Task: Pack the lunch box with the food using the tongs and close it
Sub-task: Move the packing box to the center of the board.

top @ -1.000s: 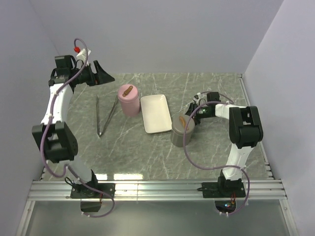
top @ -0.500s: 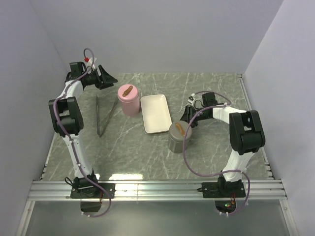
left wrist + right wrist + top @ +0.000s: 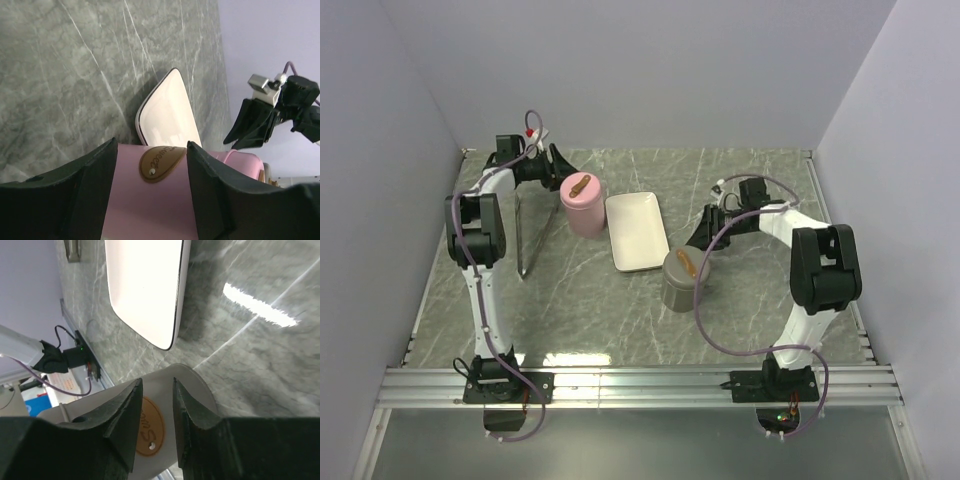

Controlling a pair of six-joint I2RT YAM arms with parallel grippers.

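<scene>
Okay, top view: the tongs lie flat on the desk, left of the pink container, with neither arm touching them. No food shows in any view. Risk here is that both arms are busy at containers and the left arm's upper link stands near the tongs, so a careless swing could knock them out of line. The left arm is stretched far forward, with the left end effector at the pink container's far-left side. The right arm is folded back on itself, with the right end effector at the far-right edge of the grey container, which stands just beside the near corner of the white tray.

Left wrist: the risk is an off-centre squeeze tipping or sliding the pink container toward the tray. The jaws straddle the container, pink fills the whole gap, and the brown tag sits between them. Can't tell if they are actually clamped.

Right wrist: the risk is a shallow hold slipping, or the grey container nudging the tray. The jaws stand narrow over the lid, its own tag in the gap. Cannot tell whether they pinch anything.
</scene>
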